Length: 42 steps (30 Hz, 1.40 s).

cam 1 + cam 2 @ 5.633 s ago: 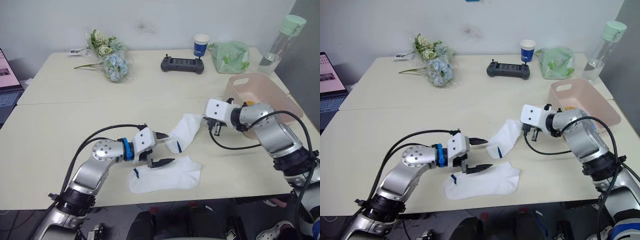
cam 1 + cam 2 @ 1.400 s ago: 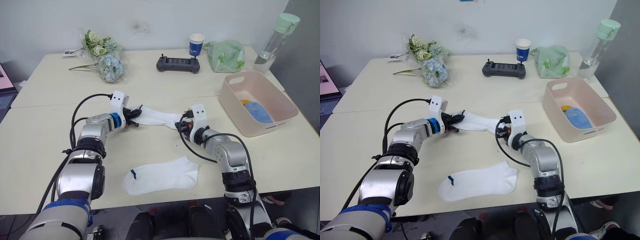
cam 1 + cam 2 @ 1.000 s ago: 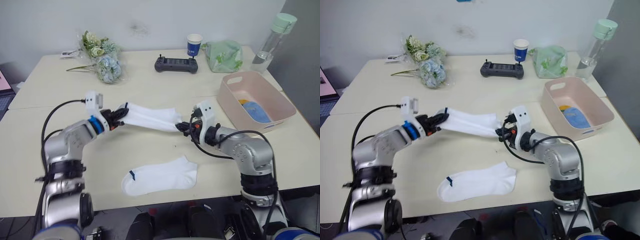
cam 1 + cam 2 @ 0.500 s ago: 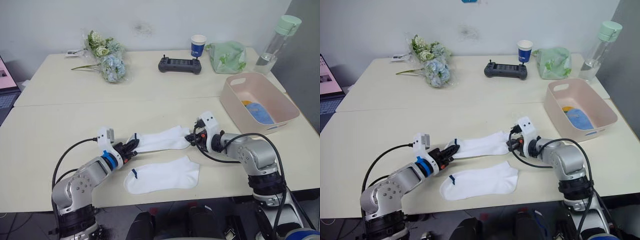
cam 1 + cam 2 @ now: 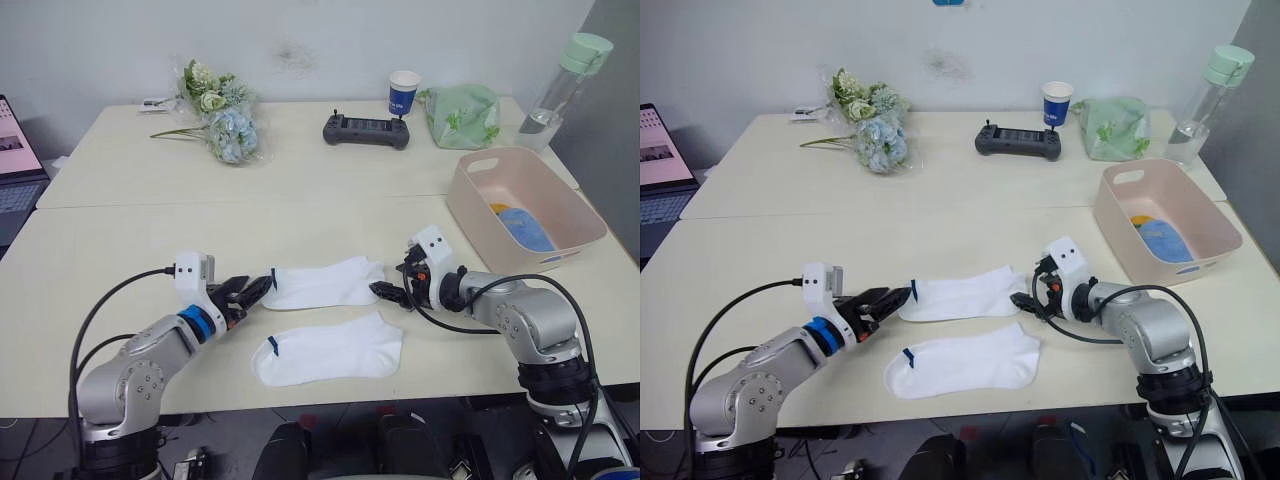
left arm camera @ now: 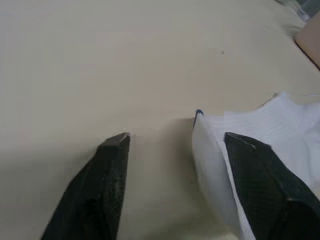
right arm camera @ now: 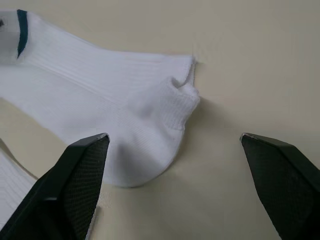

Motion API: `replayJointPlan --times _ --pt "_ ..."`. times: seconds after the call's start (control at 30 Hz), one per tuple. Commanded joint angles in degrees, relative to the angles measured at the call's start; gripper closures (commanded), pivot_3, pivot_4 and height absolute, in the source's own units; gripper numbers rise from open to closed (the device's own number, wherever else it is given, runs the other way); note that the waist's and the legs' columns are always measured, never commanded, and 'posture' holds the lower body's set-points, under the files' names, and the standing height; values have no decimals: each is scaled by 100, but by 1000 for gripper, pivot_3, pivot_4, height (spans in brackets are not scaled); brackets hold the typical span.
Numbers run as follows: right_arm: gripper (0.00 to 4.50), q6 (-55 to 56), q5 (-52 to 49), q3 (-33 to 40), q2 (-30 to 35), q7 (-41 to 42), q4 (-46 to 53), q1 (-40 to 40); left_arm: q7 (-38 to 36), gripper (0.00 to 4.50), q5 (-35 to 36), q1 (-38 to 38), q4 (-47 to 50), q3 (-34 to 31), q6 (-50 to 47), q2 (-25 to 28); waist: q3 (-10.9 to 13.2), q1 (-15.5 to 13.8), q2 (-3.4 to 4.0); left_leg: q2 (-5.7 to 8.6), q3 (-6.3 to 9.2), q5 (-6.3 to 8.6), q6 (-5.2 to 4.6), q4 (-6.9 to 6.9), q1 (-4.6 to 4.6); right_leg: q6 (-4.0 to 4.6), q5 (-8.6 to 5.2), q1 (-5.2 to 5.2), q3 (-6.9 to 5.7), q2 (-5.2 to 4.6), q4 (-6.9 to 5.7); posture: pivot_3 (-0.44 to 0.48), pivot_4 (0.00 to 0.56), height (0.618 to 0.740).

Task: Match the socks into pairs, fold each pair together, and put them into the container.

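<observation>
Two white socks lie flat on the table, one [image 5: 325, 283] just behind the other [image 5: 328, 350]. My left gripper [image 5: 255, 288] is open at the toe end of the rear sock; in the left wrist view the toe [image 6: 260, 125] lies beside one finger. My right gripper [image 5: 390, 292] is open at its cuff end, and the cuff [image 7: 125, 95] rests loose between the spread fingers. The pink container [image 5: 470, 215] stands at the right with a light blue sock [image 5: 525, 228] and an orange sock [image 5: 500, 208] inside.
Along the back of the table are a flower bouquet [image 5: 220, 115], a black controller [image 5: 365, 128], a paper cup [image 5: 403, 90], a pale green cloth bag [image 5: 460, 112] and a water bottle [image 5: 565, 80]. A laptop [image 5: 15, 160] sits at the far left.
Both grippers held the rear white sock stretched between them, lowered it to the table behind the other sock, then opened and let it go.
</observation>
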<state>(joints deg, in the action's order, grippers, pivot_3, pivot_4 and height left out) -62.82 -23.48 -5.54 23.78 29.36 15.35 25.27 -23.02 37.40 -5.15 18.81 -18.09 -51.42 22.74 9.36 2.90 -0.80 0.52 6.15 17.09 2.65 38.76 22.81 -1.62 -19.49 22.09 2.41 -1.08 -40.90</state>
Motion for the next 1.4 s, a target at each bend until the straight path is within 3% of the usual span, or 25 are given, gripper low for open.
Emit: replayJointPlan --times 0.03,0.2,0.33,0.63,0.77,0.97,1.17,1.4 --pt "0 120 -141 180 -162 -72 234 -1 -396 763 -158 -61 18 225 358 326 0 3 0 0 0 0 0 -1 -1 0 0 0 0 0 0 0 150 740" --pt "0 370 34 113 -510 -347 -89 22 -637 763 -504 -261 -425 663 716 501 0 2 0 0 1 0 0 -3 0 0 0 0 -2 1 2 0 150 740" --pt "0 538 119 120 -716 -489 -327 101 -615 1565 -712 -484 -909 783 761 517 0 11 0 0 2 0 0 -3 -1 0 0 1 -4 1 -1 0 150 740" --pt "3119 642 125 -55 -712 -259 -345 100 -1090 4455 -683 -576 -1023 1001 760 599 0 24 0 0 3 0 0 -3 -1 0 0 2 -3 1 0 0 150 740" --pt "4459 693 105 -47 -756 -203 -337 147 -1157 4500 -562 -573 -960 894 782 539 0 25 0 -1 4 0 0 -4 -1 0 0 2 -3 1 0 0 150 740" --pt "4459 583 0 54 -693 -133 -93 141 -1146 4500 -156 -620 -740 454 837 440 1 24 1 -1 5 0 0 -3 1 0 0 3 -4 1 0 0 150 740" --pt "4459 -324 -990 955 -576 -56 788 249 -1117 4500 947 -593 59 -229 61 733 2 22 0 -2 8 0 0 -4 3 0 0 3 -4 1 1 0 150 740" --pt "4459 -1540 -2399 1826 -179 32 1841 -24 -1223 4500 2419 439 979 -1004 -874 1363 2 32 1 -5 9 2 -4 -10 -2 0 0 0 -3 1 4 0 150 740"
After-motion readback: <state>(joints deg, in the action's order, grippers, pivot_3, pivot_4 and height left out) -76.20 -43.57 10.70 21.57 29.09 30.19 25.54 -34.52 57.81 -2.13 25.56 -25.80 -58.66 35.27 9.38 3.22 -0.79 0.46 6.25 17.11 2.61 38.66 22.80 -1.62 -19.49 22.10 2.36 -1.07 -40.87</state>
